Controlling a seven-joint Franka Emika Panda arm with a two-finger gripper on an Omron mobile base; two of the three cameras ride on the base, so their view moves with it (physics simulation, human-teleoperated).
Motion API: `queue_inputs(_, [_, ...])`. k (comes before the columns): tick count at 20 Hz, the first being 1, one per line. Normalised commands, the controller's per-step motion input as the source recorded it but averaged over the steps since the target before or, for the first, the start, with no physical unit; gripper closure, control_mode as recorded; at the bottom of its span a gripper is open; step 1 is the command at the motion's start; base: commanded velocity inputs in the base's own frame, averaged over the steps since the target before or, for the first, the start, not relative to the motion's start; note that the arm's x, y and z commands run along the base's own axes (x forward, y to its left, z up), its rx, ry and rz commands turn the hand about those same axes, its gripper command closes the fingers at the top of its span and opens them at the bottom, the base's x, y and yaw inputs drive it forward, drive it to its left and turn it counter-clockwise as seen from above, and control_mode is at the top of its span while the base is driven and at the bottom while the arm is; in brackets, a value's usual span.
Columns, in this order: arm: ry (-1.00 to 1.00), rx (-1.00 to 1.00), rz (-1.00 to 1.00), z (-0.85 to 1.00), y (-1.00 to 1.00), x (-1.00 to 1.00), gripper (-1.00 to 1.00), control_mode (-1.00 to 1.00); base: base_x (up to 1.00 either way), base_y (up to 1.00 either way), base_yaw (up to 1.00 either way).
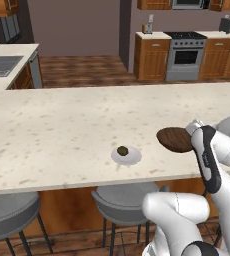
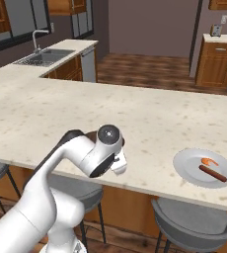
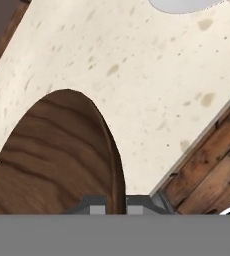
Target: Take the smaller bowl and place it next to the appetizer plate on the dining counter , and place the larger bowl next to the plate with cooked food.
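On the long speckled counter [image 1: 62, 125], toward its near edge, sits the small plate [image 1: 126, 155] carrying one dark ball of food. Just to its right the brown bowl [image 1: 174, 139] hangs tilted above the counter, apart from the small plate, its rim pinched in the jaws of the gripper [image 3: 116, 204], which show pressed tight on the wooden edge in the hand view. Farther right along the same near edge lies the wider plate [image 2: 189, 170] with a sausage and an orange piece. Grey stools [image 1: 122, 202] stand below.
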Motion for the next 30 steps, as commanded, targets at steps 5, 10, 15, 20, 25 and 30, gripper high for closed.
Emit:
queue_inputs(5, [0.05,0.0,0.0,-0.53,0.05,0.18,1.0,-1.0,0.0,0.0,0.0])
queue_inputs(10, [0.05,0.0,0.0,-0.52,0.08,0.21,1.0,-1.0,0.0,0.0,0.0])
queue_inputs(15, [0.01,0.0,0.0,-0.45,0.0,0.26,1.0,-1.0,0.0,0.0,0.0])
queue_inputs(20, [0.0,0.0,0.0,-0.32,0.0,0.3,1.0,-1.0,0.0,0.0,0.0])
queue_inputs(25, [0.01,0.0,0.0,-0.22,0.0,0.35,1.0,-1.0,0.0,0.0,0.0])
queue_inputs(30, [0.03,0.0,0.0,-0.22,0.0,0.42,1.0,-1.0,0.0,0.0,0.0])
